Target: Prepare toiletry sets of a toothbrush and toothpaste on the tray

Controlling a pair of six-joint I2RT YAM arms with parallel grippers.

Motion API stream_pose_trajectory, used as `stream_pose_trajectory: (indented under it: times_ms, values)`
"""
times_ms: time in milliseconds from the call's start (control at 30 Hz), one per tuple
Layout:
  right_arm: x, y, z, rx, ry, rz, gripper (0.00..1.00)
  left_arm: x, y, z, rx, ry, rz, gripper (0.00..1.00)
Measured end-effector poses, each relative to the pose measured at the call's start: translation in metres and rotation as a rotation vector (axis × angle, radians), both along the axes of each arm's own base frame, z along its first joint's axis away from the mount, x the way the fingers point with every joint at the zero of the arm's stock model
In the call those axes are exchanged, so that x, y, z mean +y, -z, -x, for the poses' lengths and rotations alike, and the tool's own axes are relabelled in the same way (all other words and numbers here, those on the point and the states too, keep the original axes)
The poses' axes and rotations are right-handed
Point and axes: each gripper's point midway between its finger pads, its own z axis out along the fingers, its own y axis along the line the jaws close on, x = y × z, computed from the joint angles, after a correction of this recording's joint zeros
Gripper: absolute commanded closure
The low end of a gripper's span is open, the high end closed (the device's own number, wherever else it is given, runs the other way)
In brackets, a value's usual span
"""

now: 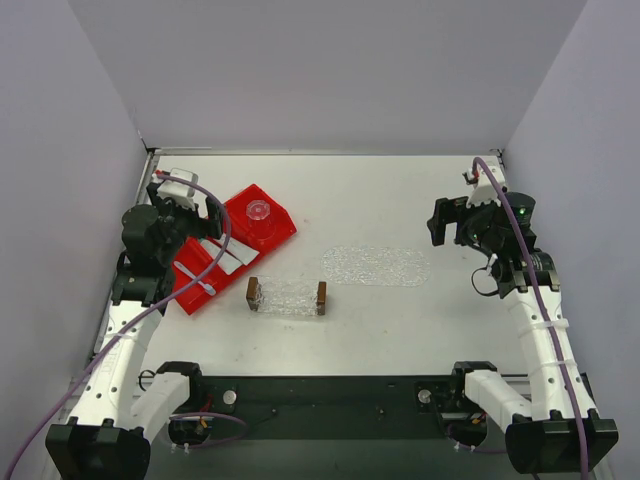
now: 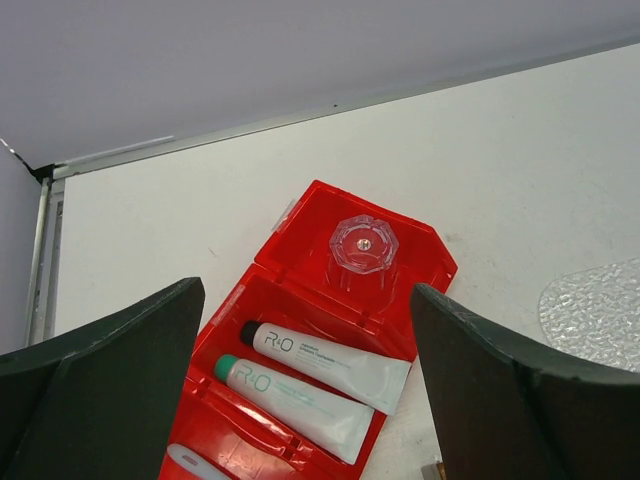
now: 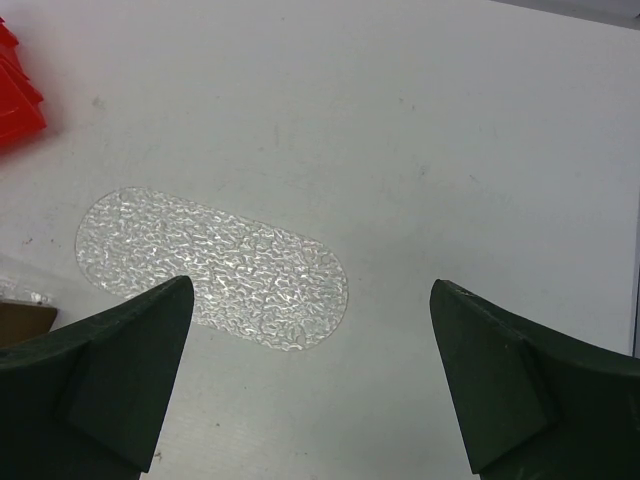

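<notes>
Two silvery toothpaste tubes lie side by side in the red compartmented bin, one with a black cap and one with a green cap. Only the pale end of the toothbrush shows, in the bin's nearer compartment. My left gripper is open and empty, hovering above the bin. The clear textured tray lies bare at mid-table; it also shows in the right wrist view. My right gripper is open and empty, held above the table to the right of the tray.
A small clear rack with brown ends stands between the bin and the tray. A clear faceted cup sits in the bin's far compartment. Walls enclose the table on three sides.
</notes>
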Motion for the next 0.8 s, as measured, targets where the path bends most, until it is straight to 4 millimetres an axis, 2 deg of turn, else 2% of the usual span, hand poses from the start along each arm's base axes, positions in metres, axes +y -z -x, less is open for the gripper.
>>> stream_pose_trajectory:
  times_ms: [233, 467, 633, 733, 800]
  values:
    - [0.009, -0.005, -0.001, 0.004, -0.036, 0.009, 0.00, 0.000, 0.002, 0.000, 0.002, 0.001, -0.008, 0.05]
    - [0.042, -0.004, 0.001, 0.026, -0.152, 0.055, 0.01, 0.002, 0.003, 0.000, 0.002, -0.005, -0.018, 0.05]
    - [0.076, -0.012, 0.000, 0.060, -0.295, 0.102, 0.10, 0.003, 0.004, 0.003, 0.007, -0.003, -0.039, 0.05]
    - [0.101, -0.003, 0.002, 0.115, -0.401, 0.166, 0.17, 0.004, 0.009, 0.005, 0.030, 0.001, -0.054, 0.05]
    - [0.126, 0.006, 0.011, 0.148, -0.500, 0.216, 0.21, 0.004, 0.010, 0.006, 0.045, 0.006, -0.065, 0.05]
